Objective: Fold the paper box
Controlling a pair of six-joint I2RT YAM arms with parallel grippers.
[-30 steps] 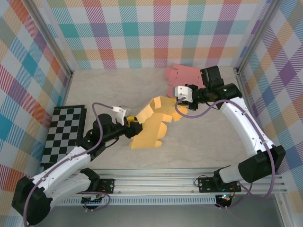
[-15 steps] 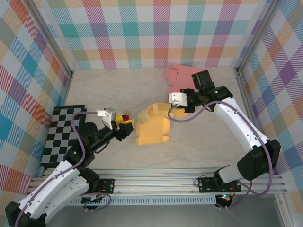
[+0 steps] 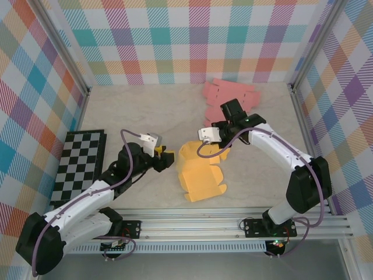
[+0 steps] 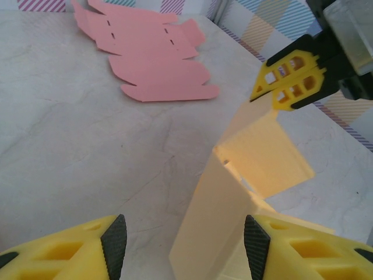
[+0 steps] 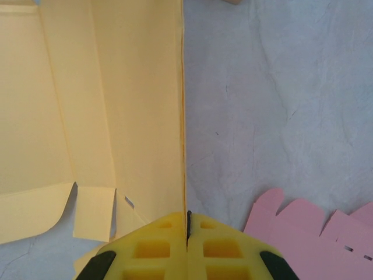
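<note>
Right arm is bending inward, right gripper (image 3: 219,143) pinching the paper box's (image 3: 201,175) raised edge; left gripper (image 3: 168,158) is hovering beside it, jaws spread

Box (image 3: 201,175): yellow. Sheet (image 3: 227,93): pink. Board (image 3: 78,166): black-and-white check. Walls (image 3: 192,35): multicolour plaid on white. Table (image 3: 145,111): pale beige, marbled. Arms (image 3: 281,146): white, black joints. Fingers (image 4: 58,251): yellow, black pads (image 4: 114,245).

The paper box (image 3: 198,174) sits mid-surface (image 3: 145,111), left tool (image 3: 169,158) just left of it and right tool (image 3: 223,143) at its far edge. A flat cutout (image 3: 228,93) lies behind, and a chessboard (image 3: 78,166) is far left.
</note>
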